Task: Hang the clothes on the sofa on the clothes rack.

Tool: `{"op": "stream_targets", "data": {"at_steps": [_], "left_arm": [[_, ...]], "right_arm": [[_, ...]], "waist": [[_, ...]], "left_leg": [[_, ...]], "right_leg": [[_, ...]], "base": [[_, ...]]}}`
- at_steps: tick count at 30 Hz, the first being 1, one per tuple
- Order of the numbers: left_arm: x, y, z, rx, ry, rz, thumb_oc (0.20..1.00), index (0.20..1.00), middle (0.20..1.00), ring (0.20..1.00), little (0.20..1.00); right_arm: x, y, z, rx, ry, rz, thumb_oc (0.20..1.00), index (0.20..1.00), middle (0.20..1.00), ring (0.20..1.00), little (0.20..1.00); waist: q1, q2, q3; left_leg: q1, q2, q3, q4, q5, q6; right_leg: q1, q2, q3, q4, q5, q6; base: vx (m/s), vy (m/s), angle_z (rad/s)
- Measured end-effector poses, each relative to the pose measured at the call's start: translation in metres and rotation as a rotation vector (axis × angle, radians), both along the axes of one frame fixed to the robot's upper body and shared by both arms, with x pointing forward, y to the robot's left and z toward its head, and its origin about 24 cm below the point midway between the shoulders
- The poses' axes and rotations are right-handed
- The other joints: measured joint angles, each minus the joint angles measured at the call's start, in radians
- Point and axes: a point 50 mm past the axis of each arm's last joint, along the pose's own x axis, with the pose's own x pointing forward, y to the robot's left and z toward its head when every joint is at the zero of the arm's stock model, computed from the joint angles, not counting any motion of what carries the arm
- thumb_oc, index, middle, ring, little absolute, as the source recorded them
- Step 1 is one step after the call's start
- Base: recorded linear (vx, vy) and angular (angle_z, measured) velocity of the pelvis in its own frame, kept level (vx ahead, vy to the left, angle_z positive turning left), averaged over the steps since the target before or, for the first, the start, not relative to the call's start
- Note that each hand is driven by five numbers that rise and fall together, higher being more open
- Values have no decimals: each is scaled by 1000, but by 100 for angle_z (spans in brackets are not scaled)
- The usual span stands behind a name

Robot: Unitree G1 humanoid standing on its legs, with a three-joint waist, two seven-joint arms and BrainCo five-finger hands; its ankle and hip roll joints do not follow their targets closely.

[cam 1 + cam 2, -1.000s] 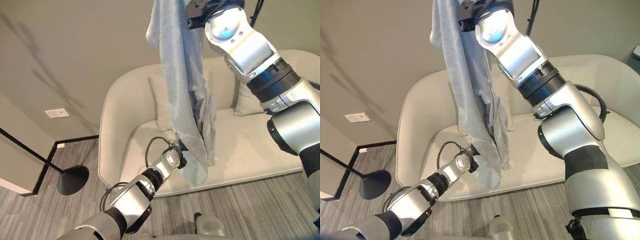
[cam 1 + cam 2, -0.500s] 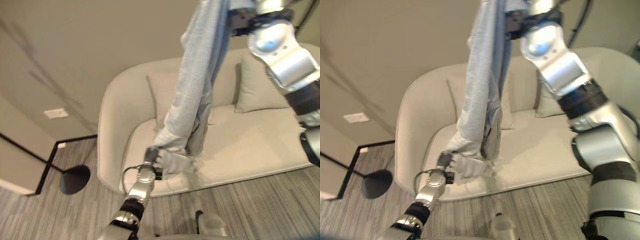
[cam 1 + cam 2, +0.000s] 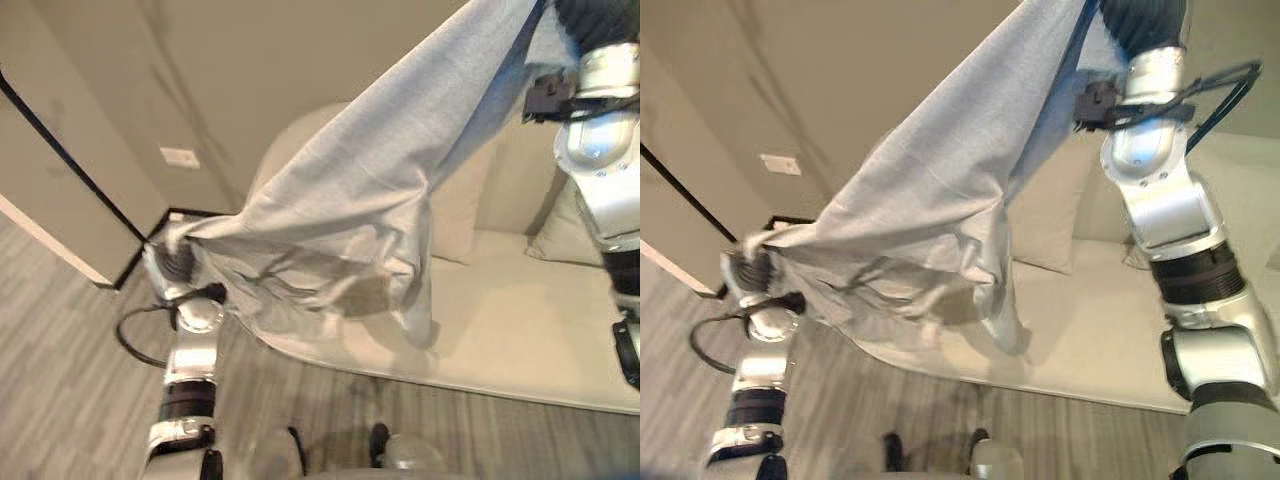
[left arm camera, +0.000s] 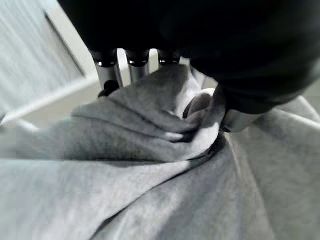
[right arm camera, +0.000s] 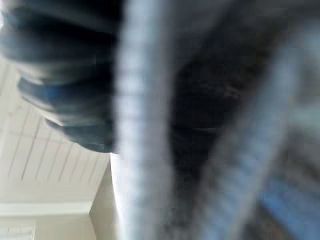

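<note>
While stretched in the air: the grey garment (image 3: 370,190) spans from lower left to upper right above the sofa (image 3: 520,320), clear of the seat.
Garment look: light grey, soft knit cloth; taut along its upper edge, bunched in folds near the left robot hand (image 3: 178,268), with a loose flap hanging down at mid-span over the seat.
Left robot hand: fingers (image 4: 107,75) and thumb curled round a gathered wad of the cloth, clamping it; it sits out past the sofa's left end, over the grey wood-look floor (image 3: 70,370).
Right robot hand: raised high at the upper right where the cloth runs up; its wrist view has blurred grey fabric right against the dark ribbed cover, and whether the fingers are curled cannot be told.
Sofa: cream, rounded back, with cushions (image 3: 560,235) against the backrest.
</note>
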Motion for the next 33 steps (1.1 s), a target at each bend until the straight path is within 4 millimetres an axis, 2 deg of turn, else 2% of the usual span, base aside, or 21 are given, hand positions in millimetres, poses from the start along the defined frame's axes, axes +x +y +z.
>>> {"op": "stream_targets", "data": {"at_steps": [3, 5, 6, 7, 9, 10, 11, 13, 15, 17, 18, 19, 20, 21, 23, 24, 27, 29, 30, 32, 33], "left_arm": [[-1, 8, 20, 57, -57, 31, 200, 200, 200, 200, 200], [5, 4, 34, 74, -101, 26, 200, 200, 200, 200, 200], [7, 2, 37, 75, -116, 18, 200, 200, 200, 200, 200], [13, 0, 47, 102, -133, 5, 200, 200, 200, 200, 200], [27, -8, 81, 181, -206, -47, 200, 200, 200, 200, 200], [41, -18, 95, 250, -189, -107, 200, 200, 200, 200, 200], [46, -24, 105, 282, -197, -143, 200, 200, 200, 200, 200], [51, -41, 115, 350, -209, -219, 200, 200, 200, 200, 200], [48, -46, 122, 439, -220, -255, 200, 200, 200, 200, 200], [40, -35, 129, 508, -219, -229, 200, 200, 200, 200, 200], [32, -20, 134, 552, -208, -185, 200, 200, 200, 200, 200], [29, -11, 133, 563, -190, -160, 200, 200, 200, 200, 200], [30, -6, 127, 541, -170, -143, 200, 200, 200, 200, 200], [28, -3, 124, 534, -164, -125, 200, 200, 200, 200, 200], [27, -4, 128, 572, -178, -105, 200, 200, 200, 200, 200], [21, 0, 137, 580, -234, -62, 200, 200, 200, 200, 200], [15, 4, 146, 534, -319, 2, 200, 200, 200, 200, 200], [18, 0, 144, 519, -320, -11, 200, 200, 200, 200, 200], [19, -3, 144, 516, -327, -24, 200, 200, 200, 200, 200], [18, -7, 145, 511, -339, -42, 200, 200, 200, 200, 200], [16, -12, 142, 465, -367, -45, 200, 200, 200, 200, 200]], "right_arm": [[-5, -21, -19, 40, 38, -76, 200, 200, 200, 200, 200], [-5, -21, -37, 60, 86, -84, 200, 200, 200, 200, 200], [-4, -18, -38, 41, 94, -81, 200, 200, 200, 200, 200], [-5, -9, -42, 54, 82, -60, 200, 200, 200, 200, 200], [-5, 8, -46, 44, 80, -7, 200, 200, 200, 200, 200], [0, 35, -38, 81, 58, 82, 200, 200, 200, 200, 200], [-5, 46, -27, 81, 10, 126, 200, 200, 200, 200, 200], [-21, 41, -20, 107, -72, 124, 200, 200, 200, 200, 200], [-32, 15, -30, 136, -93, 12, 200, 200, 200, 200, 200], [-33, 1, -33, 163, -79, -59, 200, 200, 200, 200, 200], [-32, 0, -35, 183, -68, -76, 200, 200, 200, 200, 200], [-31, -3, -39, 177, -50, -103, 200, 200, 200, 200, 200], [-29, -6, -42, 167, -31, -123, 200, 200, 200, 200, 200], [-26, -4, -39, 137, -30, -135, 200, 200, 200, 200, 200], [-26, -6, -38, 102, -39, -165, 200, 200, 200, 200, 200], [-27, -7, -29, 34, -71, -198, 200, 200, 200, 200, 200], [-32, -12, -14, -44, -145, -262, 200, 200, 200, 200, 200], [-25, -21, -14, -56, -122, -317, 200, 200, 200, 200, 200], [-20, -29, -17, -55, -95, -361, 200, 200, 200, 200, 200], [-19, -36, -15, -70, -102, -410, 200, 200, 200, 200, 200], [-20, -40, -14, -58, -107, -430, 200, 200, 200, 200, 200]], "waist": [[-12, 49, -4], [-13, 122, -33], [-4, 146, -44], [25, 161, -62], [34, 28, -79], [60, 11, -74], [72, 35, -56], [73, 44, -54], [68, 69, -68], [66, 97, -71], [69, 128, -60], [74, 146, -52], [64, 156, -53], [60, 193, -41], [53, 210, -40], [53, 224, -37], [2, 237, -17], [-64, 234, 4], [-77, 213, 4], [-63, 179, -12], [-48, 180, -11]], "left_leg": [[49, 89, 10, -206, 4, -10], [125, 87, -81, -474, 19, -9], [120, 92, -100, -475, 3, 16], [124, 78, -125, -474, 58, -26], [65, -27, -107, -371, 21, -27], [-56, -27, -118, -84, -149, -1], [-78, -29, -117, 1, -235, 5], [-104, -73, -81, 114, -310, 35], [-99, -124, -49, 130, -342, 77], [-76, -134, 14, 89, -345, 130], [-22, -134, 63, 5, -316, 157], [34, -146, 80, -67, -288, 149], [75, -165, 72, -109, -264, 127], [132, -180, 85, -134, -258, 154], [199, -176, 83, -176, -256, 145], [271, -199, 35, -272, -248, 176], [308, -243, -42, -334, -254, 220], [348, -261, -69, -340, -241, 208], [371, -282, -88, -342, -244, 201], [399, -332, -95, -349, -250, 180], [392, -334, -95, -323, -258, 162]], "right_leg": [[5, 2, 0, -4, -9, 44], [16, 0, 30, -23, -11, 87], [15, -5, 55, -26, -13, 109], [8, -26, 100, -22, -22, 135], [-19, -121, 184, 4, -4, 98], [-22, -146, 335, -9, 74, 85], [-20, -155, 395, 5, 71, 73], [-5, -214, 385, 32, 61, 52], [-37, -260, 274, 113, 81, -25], [-108, -264, 245, 144, 265, -111], [-175, -272, 193, 183, 375, -106], [-202, -274, 152, 250, 299, -125], [-192, -271, 145, 277, 217, -101], [-176, -213, 163, 327, 123, -7], [-163, -130, 157, 441, 21, 21], [-190, -20, 181, 572, -92, 43], [-315, 128, 171, 708, -204, 26], [-396, 189, 172, 651, -210, 3], [-411, 206, 242, 523, -135, -18], [-343, 167, 227, 339, 24, -48], [-288, 151, 218, 249, 23, -24]], "base": [[284, 234, 22], [306, 254, -11], [277, 305, -59], [240, 369, -71], [365, 824, -21], [393, 1191, -3], [366, 1181, -25], [291, 713, 0], [302, 735, 0], [179, 586, -58], [47, 386, -104], [60, 631, -88], [71, 805, -52], [73, 790, -28], [58, 553, -22], [70, 474, 0], [92, 281, 25], [102, 146, 67], [76, 93, 66], [13, -20, 9], [17, -53, -12]]}}
